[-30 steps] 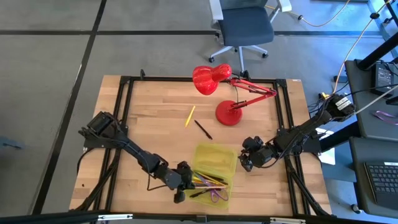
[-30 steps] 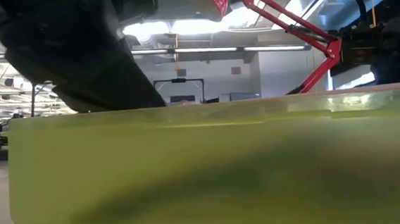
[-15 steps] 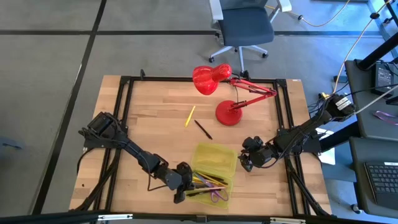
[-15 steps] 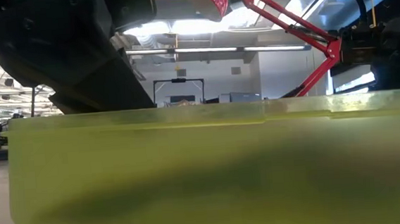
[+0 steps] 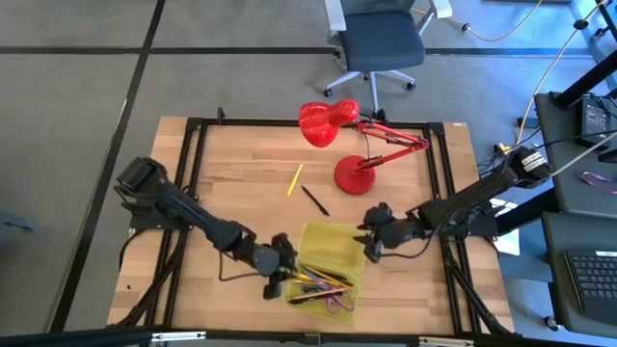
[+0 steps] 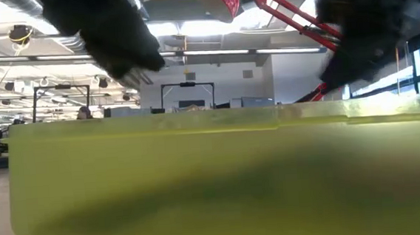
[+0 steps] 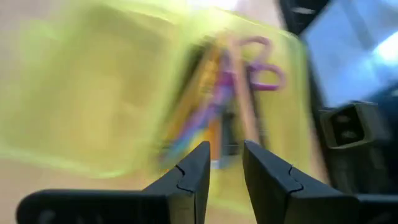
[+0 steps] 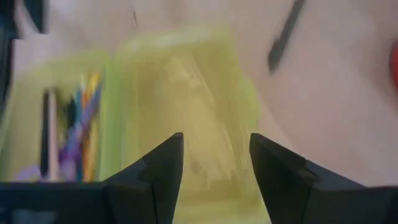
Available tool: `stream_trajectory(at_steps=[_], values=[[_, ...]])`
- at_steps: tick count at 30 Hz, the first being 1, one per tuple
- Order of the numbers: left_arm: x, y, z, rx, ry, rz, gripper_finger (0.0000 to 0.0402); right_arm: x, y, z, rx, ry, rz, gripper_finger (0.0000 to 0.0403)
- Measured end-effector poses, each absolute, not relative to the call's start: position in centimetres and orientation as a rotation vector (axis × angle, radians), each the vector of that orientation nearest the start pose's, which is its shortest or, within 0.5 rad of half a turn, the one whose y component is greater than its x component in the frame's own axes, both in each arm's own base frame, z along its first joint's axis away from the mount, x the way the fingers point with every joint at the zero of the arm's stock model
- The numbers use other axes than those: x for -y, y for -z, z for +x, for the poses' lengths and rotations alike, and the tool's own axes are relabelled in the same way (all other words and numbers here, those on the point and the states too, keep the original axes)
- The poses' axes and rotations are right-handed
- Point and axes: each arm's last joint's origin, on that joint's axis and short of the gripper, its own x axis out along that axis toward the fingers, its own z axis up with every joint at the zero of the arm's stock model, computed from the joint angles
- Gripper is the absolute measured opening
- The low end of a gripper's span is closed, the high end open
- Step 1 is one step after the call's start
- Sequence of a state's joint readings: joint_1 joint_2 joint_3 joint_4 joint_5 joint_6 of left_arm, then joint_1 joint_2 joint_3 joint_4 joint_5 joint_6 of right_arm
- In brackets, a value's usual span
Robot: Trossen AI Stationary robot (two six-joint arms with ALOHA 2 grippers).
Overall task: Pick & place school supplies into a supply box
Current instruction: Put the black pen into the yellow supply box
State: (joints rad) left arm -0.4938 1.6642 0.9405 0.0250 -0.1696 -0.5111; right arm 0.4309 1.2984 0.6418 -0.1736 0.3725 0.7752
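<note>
High view: supply box [image 5: 333, 253] sits near the tabletop's front edge; yellow pencil [image 5: 294, 179] and black pen [image 5: 314, 200] remain mid-table.

Left wrist view: left gripper [image 7: 225, 167] slightly parted, empty.

Right wrist view: right gripper [image 8: 216, 163] open, empty. Approach the pen aligned crosswise to its shaft.

Open yellow-green supply box [image 5: 333, 251], pens inside [image 5: 323, 280], two pens [image 5: 307, 191] on table

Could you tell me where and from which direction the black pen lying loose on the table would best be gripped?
Grip the black pen at mid-length, coming straight down from above with the fingers across its thin shaft. It lies flat and diagonal on the bare table, apart from the yellow pencil and the red lamp's base, so both long sides look free.
</note>
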Motion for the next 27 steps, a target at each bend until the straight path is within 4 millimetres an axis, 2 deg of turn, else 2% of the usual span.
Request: stream_trajectory(at_steps=[3,7,12,16,20,27], values=[[14.0,-20.7,29.1,-0.683,0.047,-0.185,0.0088,-8.2,-20.2,24.0,-0.683,0.248,0.377,0.0188],[11.3,-21.4,27.3,-0.628,0.038,-0.16,0.0087,-6.4,-20.9,25.7,-0.668,0.265,0.304,0.0188],[6.8,-20.1,25.0,-0.586,-0.045,-0.193,0.0089,-4.5,-20.3,27.9,-0.673,0.269,0.244,0.0188],[4.4,-18.9,23.9,-0.493,-0.135,-0.235,0.009,-3.0,-19.3,29.0,-0.696,0.295,0.265,0.0188],[3.4,-17.9,23.5,-0.432,-0.179,-0.244,0.0087,-2.1,-18.3,30.1,-0.733,0.304,0.277,0.0188],[3.3,-18.0,23.6,-0.376,-0.175,-0.257,0.009,-1.1,-16.6,32.9,-0.787,0.36,0.32,0.0188]])
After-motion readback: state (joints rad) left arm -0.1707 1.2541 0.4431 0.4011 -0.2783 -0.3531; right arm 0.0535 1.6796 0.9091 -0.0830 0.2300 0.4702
